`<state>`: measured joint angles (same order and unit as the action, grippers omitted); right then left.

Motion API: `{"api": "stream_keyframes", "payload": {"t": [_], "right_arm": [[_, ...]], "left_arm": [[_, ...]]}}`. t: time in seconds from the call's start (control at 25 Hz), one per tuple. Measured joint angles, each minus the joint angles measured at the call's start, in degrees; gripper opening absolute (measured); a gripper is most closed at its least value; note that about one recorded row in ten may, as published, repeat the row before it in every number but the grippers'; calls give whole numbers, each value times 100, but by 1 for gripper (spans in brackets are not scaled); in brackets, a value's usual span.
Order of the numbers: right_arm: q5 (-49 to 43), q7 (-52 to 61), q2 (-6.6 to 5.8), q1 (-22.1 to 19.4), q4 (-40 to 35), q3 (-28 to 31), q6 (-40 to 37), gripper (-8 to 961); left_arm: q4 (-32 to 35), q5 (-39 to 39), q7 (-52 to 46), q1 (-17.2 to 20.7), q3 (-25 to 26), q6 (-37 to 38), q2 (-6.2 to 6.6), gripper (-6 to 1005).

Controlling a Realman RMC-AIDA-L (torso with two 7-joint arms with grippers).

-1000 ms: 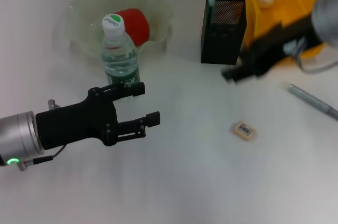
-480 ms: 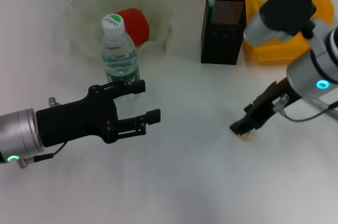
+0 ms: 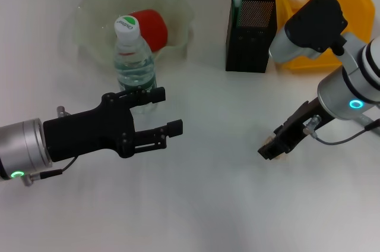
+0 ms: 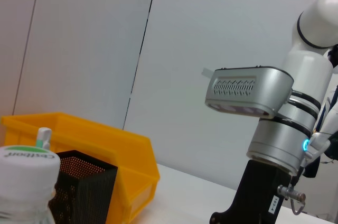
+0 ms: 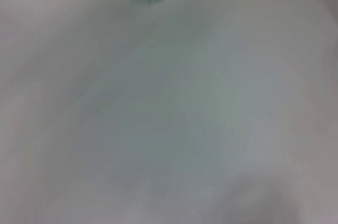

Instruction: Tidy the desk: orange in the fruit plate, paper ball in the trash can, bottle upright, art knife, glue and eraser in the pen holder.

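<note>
Upright clear plastic bottle before the translucent fruit bowl; black mesh pen holder rightward, yellow bin beside it.

Clear plastic bottle, mesh pen holder

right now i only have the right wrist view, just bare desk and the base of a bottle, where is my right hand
observer: The right hand is low over the desk, out in front of the pen holder. I can't see the eraser in any view.
operator: is that bottle standing
observer: Yes, the bottle is upright with its cap on, in front of the fruit plate.
operator: left hand in my way
observer: The left hand is open, just in front of the bottle and well apart from the right hand.
</note>
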<state>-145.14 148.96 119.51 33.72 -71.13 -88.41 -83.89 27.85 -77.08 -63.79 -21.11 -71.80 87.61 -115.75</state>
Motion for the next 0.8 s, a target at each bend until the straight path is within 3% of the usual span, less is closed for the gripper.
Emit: {"api": "stream_keyframes", "payload": {"t": [0.64, 0.8], "right_arm": [[-65, 37, -3, 142, 346, -273, 268, 440], [-68, 50, 2, 84, 136, -233, 261, 348]], "left_arm": [[-14, 0, 43, -7, 18, -25, -27, 797], [-22, 0, 49, -6, 17, -40, -35, 797]]}}
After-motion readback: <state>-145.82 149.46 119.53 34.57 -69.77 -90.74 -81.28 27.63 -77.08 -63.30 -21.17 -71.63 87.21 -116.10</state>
